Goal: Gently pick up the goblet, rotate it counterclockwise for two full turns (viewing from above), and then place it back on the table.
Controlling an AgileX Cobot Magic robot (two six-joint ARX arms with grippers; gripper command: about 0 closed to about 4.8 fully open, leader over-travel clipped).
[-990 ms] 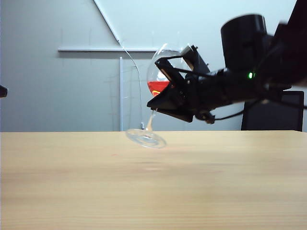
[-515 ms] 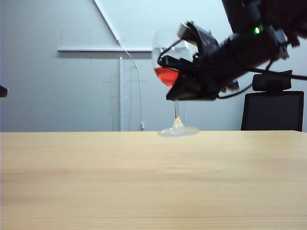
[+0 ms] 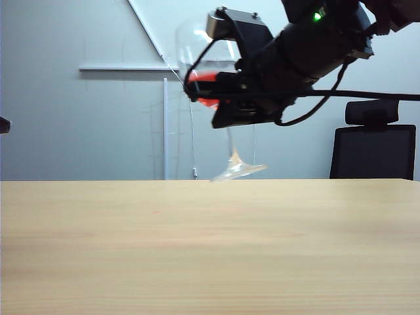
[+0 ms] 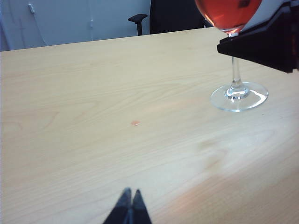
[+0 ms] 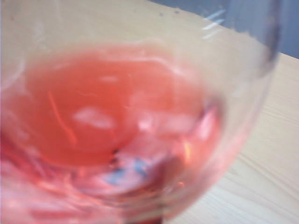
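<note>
The goblet point(image 3: 238, 171), a clear glass with red liquid in its bowl, hangs tilted above the table point(image 3: 210, 243), bowl leaning left and foot swung right. My right gripper point(image 3: 202, 90) is shut on the stem, just under the bowl, reaching in from the upper right. In the left wrist view the goblet point(image 4: 238, 96) shows its stem and foot, with the right gripper point(image 4: 264, 42) as a black wedge just under the bowl. The bowl of the goblet point(image 5: 117, 116) fills the right wrist view and hides the fingers. My left gripper point(image 4: 131, 192) is shut and holds nothing, low over the table point(image 4: 93, 93), well away from the glass.
A black office chair point(image 3: 371, 151) stands behind the table's far edge at the right. A pale panel and a hanging cable point(image 3: 177, 125) are on the wall behind. A small reddish spot point(image 4: 135, 123) marks the tabletop.
The right gripper has risen and swung left with the goblet. The glass went from leaning right, through upright, to leaning left, foot lifting higher. The left gripper has not moved.
</note>
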